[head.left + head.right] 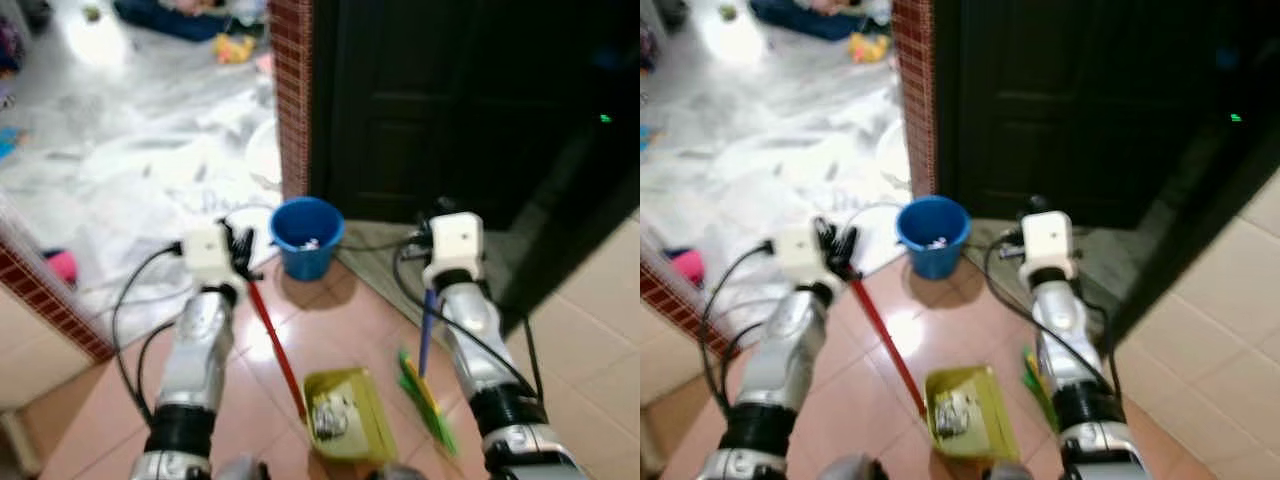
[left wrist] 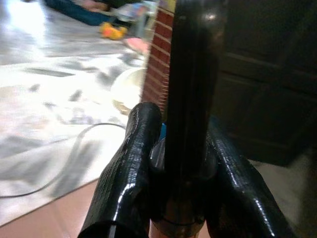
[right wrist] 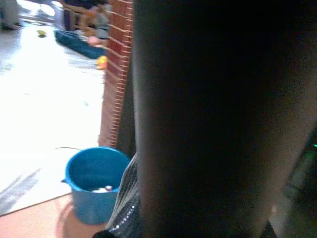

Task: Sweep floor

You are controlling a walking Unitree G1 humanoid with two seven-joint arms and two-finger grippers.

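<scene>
Left gripper pinches the red dustpan handle, tilting the yellow dustpan holding debris on the tiled floor. Right gripper, finger state indeterminable, carries the green broom beside it. Blue bucket stands ahead, presumably for emptying.

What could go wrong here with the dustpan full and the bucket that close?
The yellow dustpan already holds debris and hangs from a long red handle gripped high up by the left gripper; a tilt could spill it onto the tiles before it reaches the blue bucket. The broom on the right gripper's side rests close beside the pan, so lifting either could knock the other. A loose cable on the floor near the bucket might snag.
</scene>
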